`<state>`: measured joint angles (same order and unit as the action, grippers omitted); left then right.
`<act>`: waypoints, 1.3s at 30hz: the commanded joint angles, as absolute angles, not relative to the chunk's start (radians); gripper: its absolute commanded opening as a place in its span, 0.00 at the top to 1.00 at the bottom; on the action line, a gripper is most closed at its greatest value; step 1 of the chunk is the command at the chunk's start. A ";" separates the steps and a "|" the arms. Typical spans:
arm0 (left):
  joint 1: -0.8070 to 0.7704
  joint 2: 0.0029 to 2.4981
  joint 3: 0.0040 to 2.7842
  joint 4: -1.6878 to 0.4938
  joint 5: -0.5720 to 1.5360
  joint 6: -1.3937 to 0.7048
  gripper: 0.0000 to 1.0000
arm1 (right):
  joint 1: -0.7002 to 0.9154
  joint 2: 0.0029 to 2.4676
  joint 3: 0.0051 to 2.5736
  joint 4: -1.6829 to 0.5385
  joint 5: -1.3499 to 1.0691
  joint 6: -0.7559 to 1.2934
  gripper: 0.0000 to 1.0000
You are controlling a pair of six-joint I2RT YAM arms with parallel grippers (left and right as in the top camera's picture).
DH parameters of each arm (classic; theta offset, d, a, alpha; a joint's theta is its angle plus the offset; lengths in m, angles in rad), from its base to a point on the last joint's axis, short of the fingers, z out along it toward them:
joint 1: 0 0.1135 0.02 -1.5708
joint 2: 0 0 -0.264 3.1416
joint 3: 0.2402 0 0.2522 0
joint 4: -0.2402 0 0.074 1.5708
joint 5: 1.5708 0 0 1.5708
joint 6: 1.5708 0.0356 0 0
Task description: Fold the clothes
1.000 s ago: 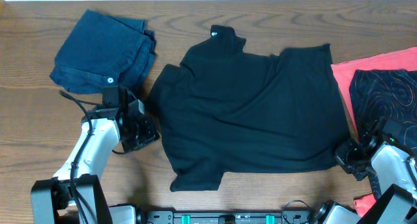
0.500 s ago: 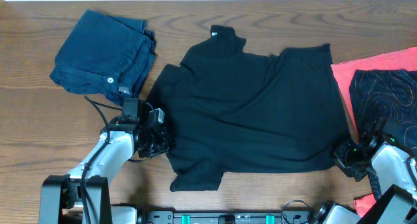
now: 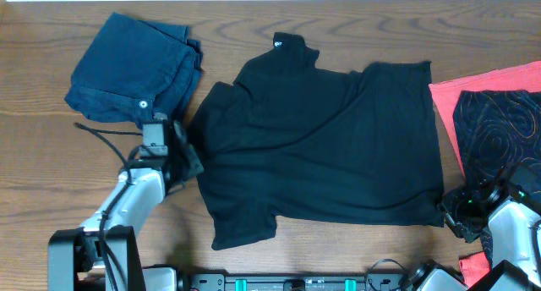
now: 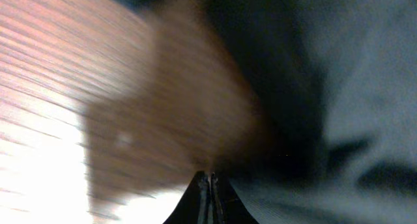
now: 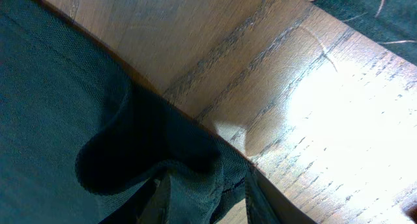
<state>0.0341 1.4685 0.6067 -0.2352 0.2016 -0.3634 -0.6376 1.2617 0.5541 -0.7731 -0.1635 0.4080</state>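
The clothes in play are a black T-shirt point(image 3: 321, 147) lying spread flat mid-table, its collar tag point(image 3: 279, 43) at the far edge. My left gripper point(image 3: 188, 161) sits at the shirt's left sleeve edge. In the blurred left wrist view its fingers point(image 4: 210, 185) are pressed shut where the dark cloth point(image 4: 339, 120) meets the wood, apparently pinching that edge. My right gripper point(image 3: 457, 213) is at the shirt's near right hem corner. There its jaws point(image 5: 205, 199) stand apart, with a loose fold of the shirt point(image 5: 195, 165) lying between them.
A folded dark-blue denim garment point(image 3: 131, 67) lies at the far left. A red cloth point(image 3: 494, 81) with a dark patterned garment point(image 3: 499, 122) on it sits at the right edge. Bare wooden table point(image 3: 51, 181) shows on the near left.
The left gripper went in to the shirt's left edge, shut, and drew back left; the shirt's near left part shifted left with it. The right gripper's jaws opened at the hem corner.
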 commanded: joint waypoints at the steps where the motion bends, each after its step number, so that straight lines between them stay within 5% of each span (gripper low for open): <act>1: 0.086 1.478 0.669 -0.240 0.150 -0.375 0.94 | -0.648 1.252 0.550 -0.775 -0.177 0.394 0.62; 4: 0.098 1.473 0.693 -0.268 0.225 -0.342 0.93 | -0.648 1.252 0.550 -0.776 -0.177 0.394 0.61; 14: 0.098 1.369 0.725 -0.503 0.469 -0.295 0.57 | -0.648 1.256 0.508 -0.761 -0.158 0.366 0.58; 22: 0.097 1.147 0.725 -0.775 0.535 -0.263 0.53 | -0.648 1.257 0.421 -0.696 -0.168 0.396 0.62; 28: 0.097 1.048 0.724 -0.967 0.535 -0.263 0.48 | -0.648 1.257 0.408 -0.673 -0.169 0.403 0.98; 39: 0.020 1.054 0.655 -1.104 0.535 -0.305 0.49 | -0.648 1.257 0.436 -0.693 -0.169 0.403 0.99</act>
<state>0.0521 1.0519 0.6964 -1.1000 0.5255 -0.2852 -0.6415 1.2243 0.4664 -0.6918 -0.1429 0.4015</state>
